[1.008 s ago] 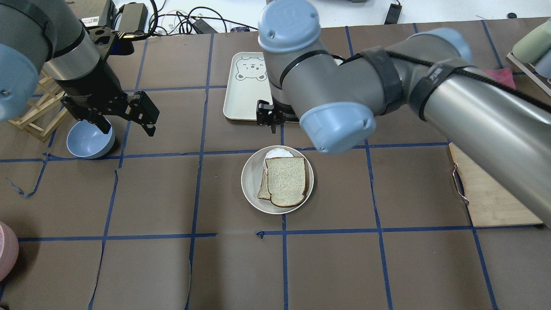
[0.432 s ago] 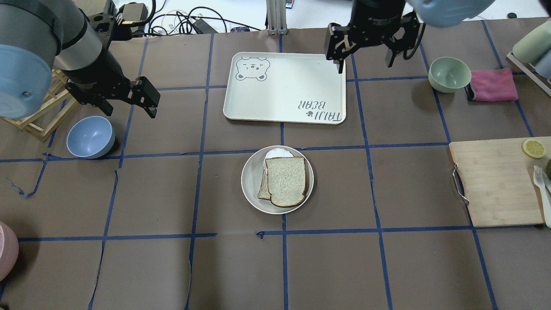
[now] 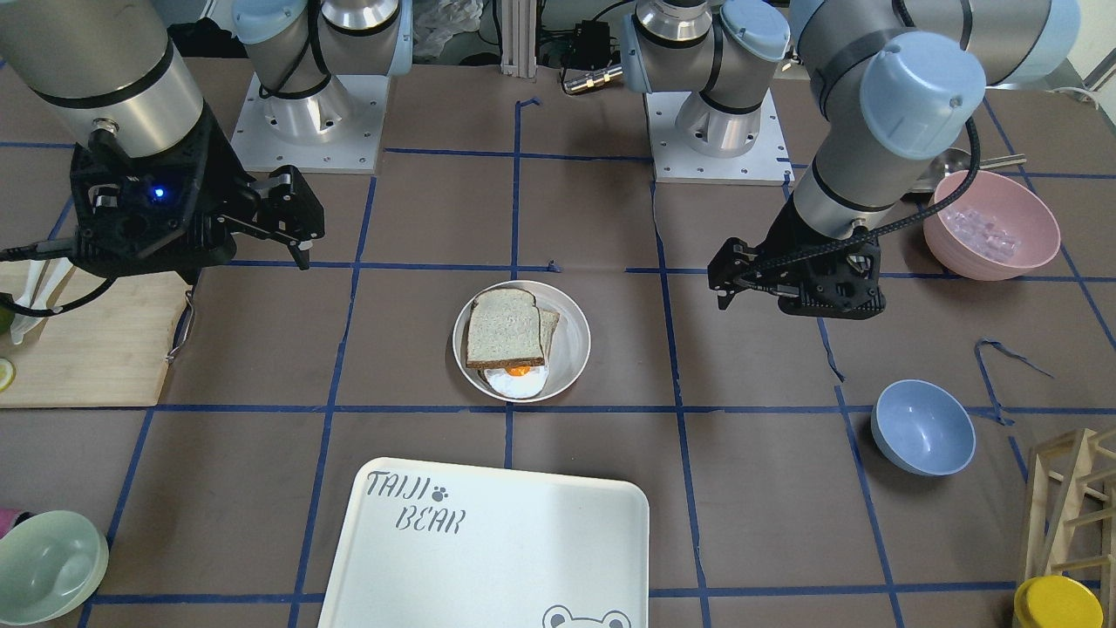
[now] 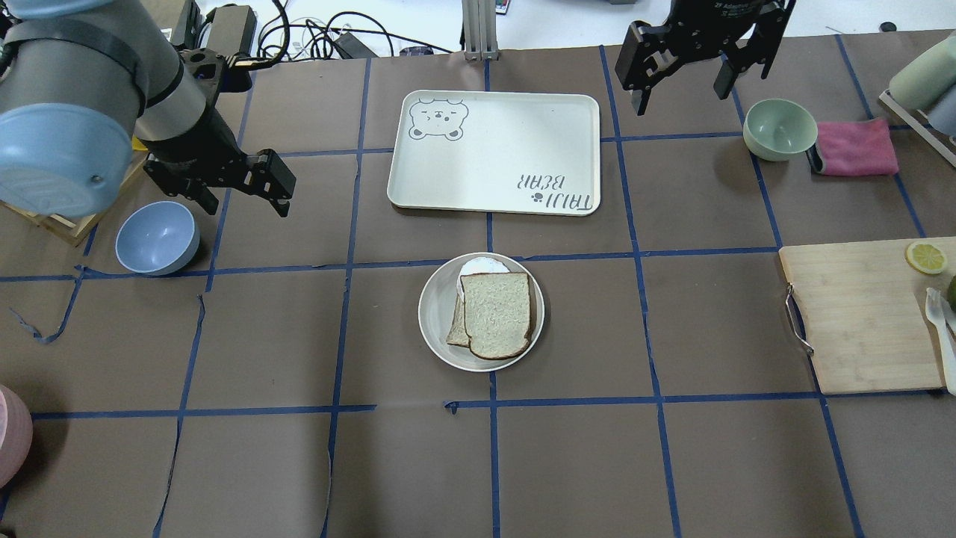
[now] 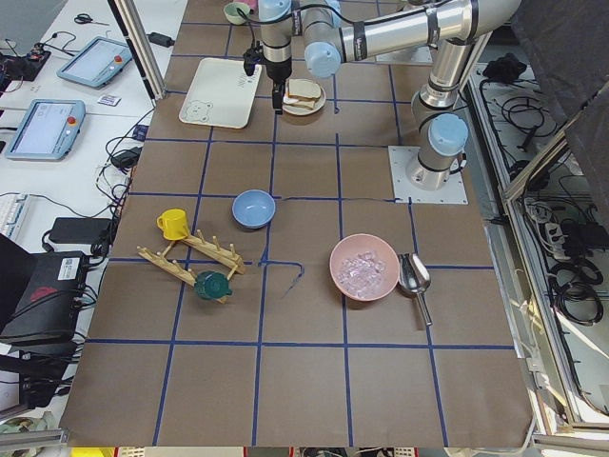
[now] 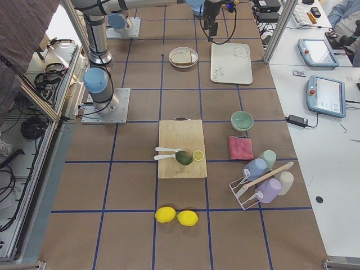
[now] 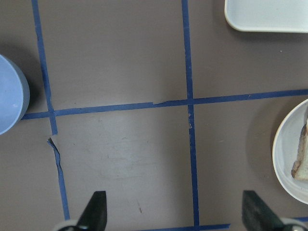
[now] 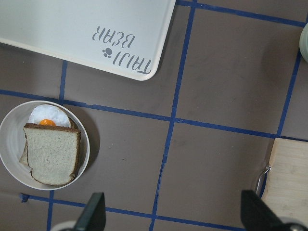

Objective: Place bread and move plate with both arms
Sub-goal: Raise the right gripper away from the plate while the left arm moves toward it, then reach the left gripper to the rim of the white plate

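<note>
The plate (image 4: 433,306) sits at the middle of the surface (image 4: 299,463), on a crossing of blue tape lines. The bread (image 4: 497,314) lies flat on top of it, covering most of a second slice (image 4: 455,335) and part of a fried egg (image 4: 484,265) that peeks out at the far rim. By the look of it, the placing half of your task is done: the bread rests on the plate and nothing grips it.

The left pincer (image 7: 174,214) hangs above bare surface, fingers spread wide and empty. The plate's rim only just shows at the right edge of its wrist view.

The right pincer (image 8: 173,214) is also spread wide and empty. It is held high over the bare surface between the plate and the cutting board, well apart from the plate.

What looks left is the second half, moving the plate with both arms. Neither pincer touches the rim yet, and each would need to come in and down to opposite sides of the plate. The task does not say where the plate should go.
</note>
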